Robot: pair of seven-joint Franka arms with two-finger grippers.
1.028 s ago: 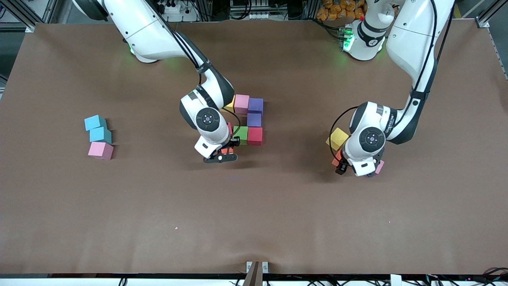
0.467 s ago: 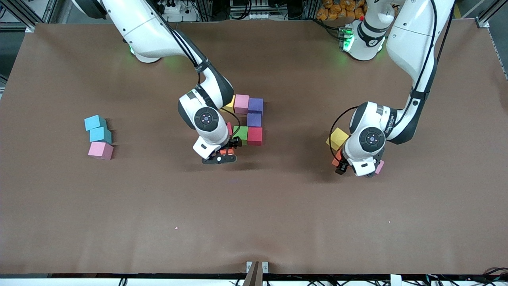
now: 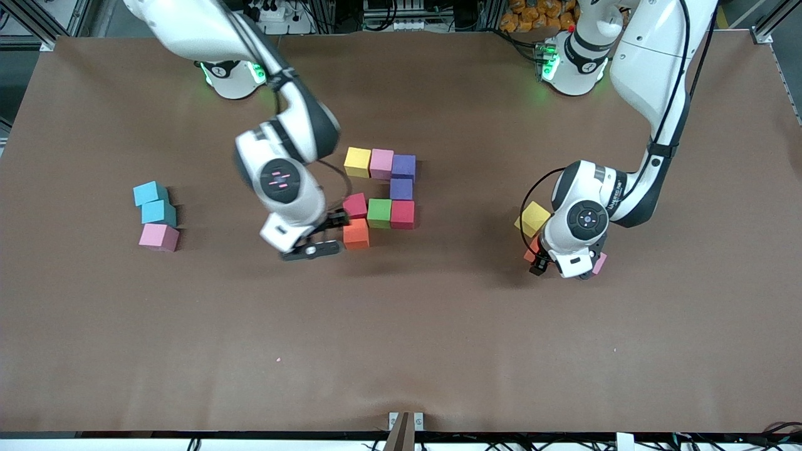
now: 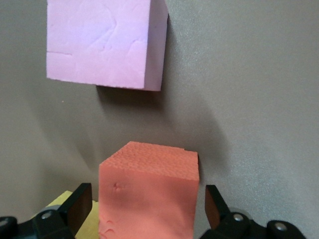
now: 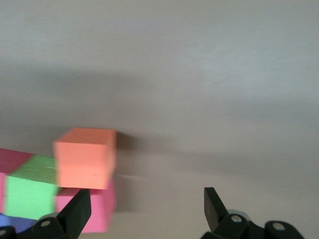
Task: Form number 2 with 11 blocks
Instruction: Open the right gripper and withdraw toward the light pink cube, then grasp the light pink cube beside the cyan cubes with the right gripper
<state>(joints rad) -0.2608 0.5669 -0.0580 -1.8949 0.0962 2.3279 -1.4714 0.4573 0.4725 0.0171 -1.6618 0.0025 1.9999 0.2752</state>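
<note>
We work on the brown table (image 3: 438, 351), whose middle carries the number 2 (image 3: 380, 195) in progress, well apart from either supply pile. Eight blocks are set so far: a top row of yellow (image 3: 358, 162), pink and purple, a purple below that, then a row of pink-red, green (image 3: 379, 213) and red, and an orange block (image 3: 356, 234) touching the pink-red one on the side nearer the front camera. We judge this orange block begins the fourth row, so three blocks remain to place.

The right gripper (image 3: 311, 244) hovers just beside that orange block toward the right arm's end, jaws released and empty.

The left gripper (image 3: 567, 266) sits low over a second orange block (image 4: 147, 194), jaws spread with a finger on either side, not yet clenched. A yellow block (image 3: 532, 218) and a pink block (image 4: 102, 42) lie close by as supply.

Two cyan cubes (image 3: 153, 202) and a pink cube (image 3: 159, 237) rest toward the right arm's end.
</note>
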